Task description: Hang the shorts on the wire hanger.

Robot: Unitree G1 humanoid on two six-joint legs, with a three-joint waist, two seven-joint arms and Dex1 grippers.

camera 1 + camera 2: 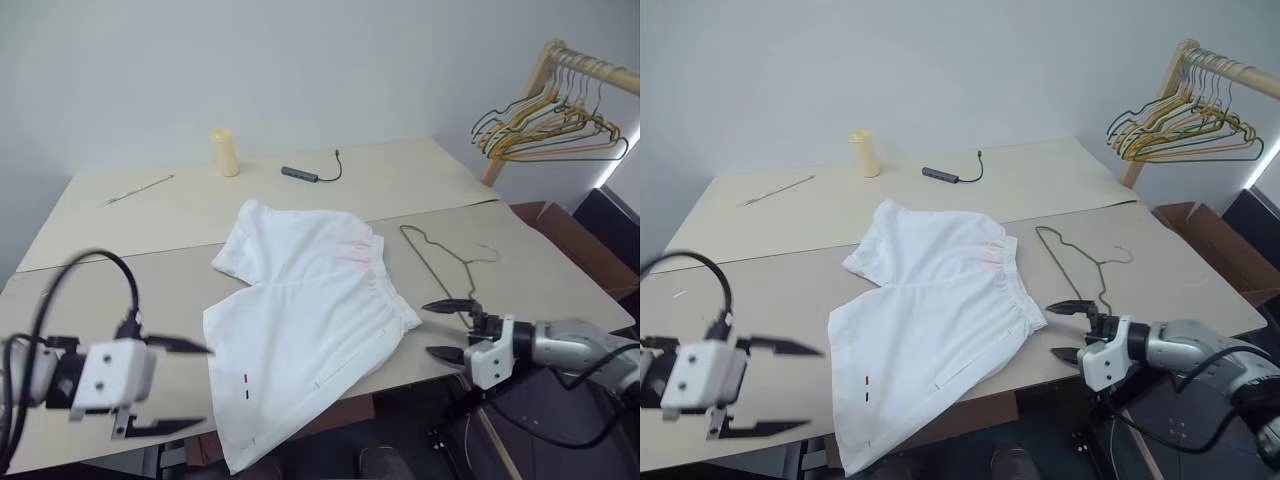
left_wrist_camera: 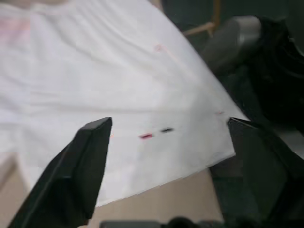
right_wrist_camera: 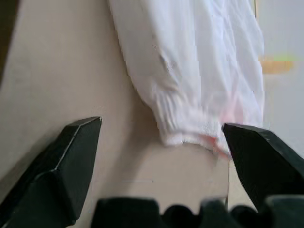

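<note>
Two grippers are hovering with jaws wide open, holding nothing.
On the tabletop (image 1: 150,215) the shorts (image 1: 300,320) are lying flat, hem hanging over the near edge; the wire hanger (image 1: 445,265) is lying just right of them, near the right gripper (image 1: 440,330).

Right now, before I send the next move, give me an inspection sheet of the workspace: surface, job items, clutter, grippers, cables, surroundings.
Surface: beige table, two boards joined by a seam.
Job's things: shorts spread flat, one leg hanging over the near edge; wire hanger lying flat beside the waistband, apart from it.
Clutter: yellow cylinder, thin stick, both at the far side.
Grippers: left gripper open, empty, near the hem; right gripper open, empty, near the hanger.
Cables: small dark adapter with cord on the far board.
Surroundings: rack with coloured hangers; cardboard box beside the table.
</note>
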